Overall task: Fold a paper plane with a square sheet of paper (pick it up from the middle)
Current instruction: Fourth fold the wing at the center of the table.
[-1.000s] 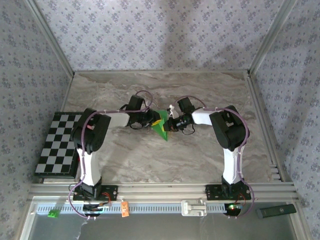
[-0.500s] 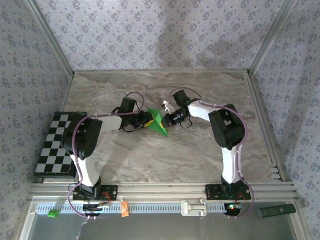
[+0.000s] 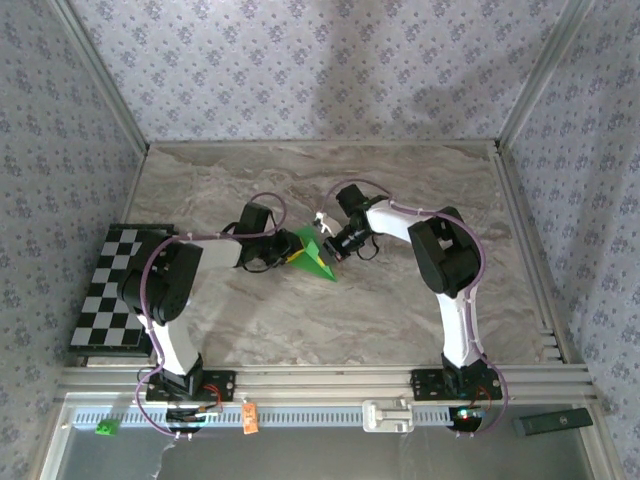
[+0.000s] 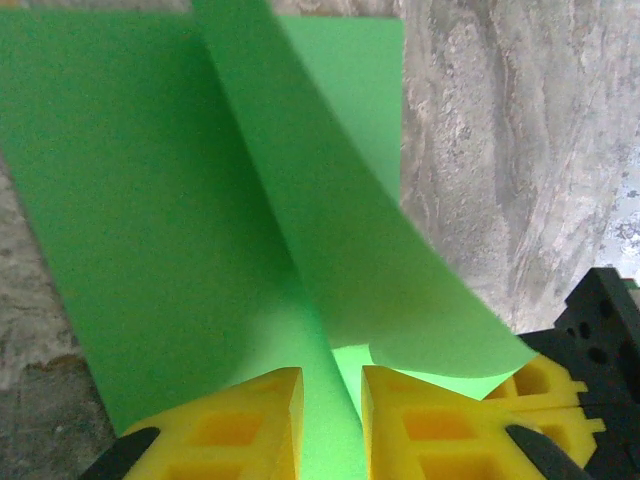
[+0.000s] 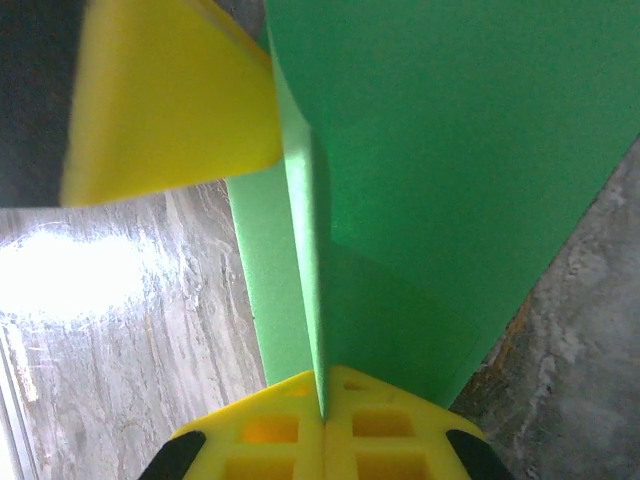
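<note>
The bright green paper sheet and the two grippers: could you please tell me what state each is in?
Bright green square sheet of paper, creased down the middle, one flap curling up.
Left gripper, fingers slightly apart astride the crease; grip unclear.
Right gripper, shut on the paper.

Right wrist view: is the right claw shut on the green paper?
Yes, the right claw is closed flush with a fold of the green paper pinched in the seam.

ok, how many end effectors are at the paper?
2. The left end effector straddles the raised fold of the paper from the left, jaws slightly apart. The right end effector is shut on the paper from the right.
</note>
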Controlling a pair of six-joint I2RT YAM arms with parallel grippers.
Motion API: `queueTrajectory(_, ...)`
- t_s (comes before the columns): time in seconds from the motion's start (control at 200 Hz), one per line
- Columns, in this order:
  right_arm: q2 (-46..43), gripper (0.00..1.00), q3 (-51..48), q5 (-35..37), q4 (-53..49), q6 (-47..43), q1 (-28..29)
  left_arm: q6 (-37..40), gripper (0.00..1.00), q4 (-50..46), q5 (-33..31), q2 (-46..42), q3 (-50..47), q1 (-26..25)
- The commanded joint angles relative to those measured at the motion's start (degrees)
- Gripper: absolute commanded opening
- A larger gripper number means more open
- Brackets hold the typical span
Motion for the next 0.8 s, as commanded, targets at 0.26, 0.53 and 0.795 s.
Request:
queueTrajectory(0.26, 1.35, 0.03, 1.65, 0.53, -1.52, -1.34, -0.41, -1.32, 0.33, 0.38, -1.26, 2.45, 1.86, -0.67)
queueTrajectory(0.53, 1.1, 0.06, 1.66, 1.0, -1.78, -1.17, -0.51, -1.58, 0.43, -5.22, -3.25, 4.0, 3.58, -1.24)
queueTrajectory(0.795, -0.18, 0.14, 1.22, 1.28, -1.43, 0.72, -0.65, -1.58, 0.43, -15.3, -5.45, 7.31, 6.93, -2.07)
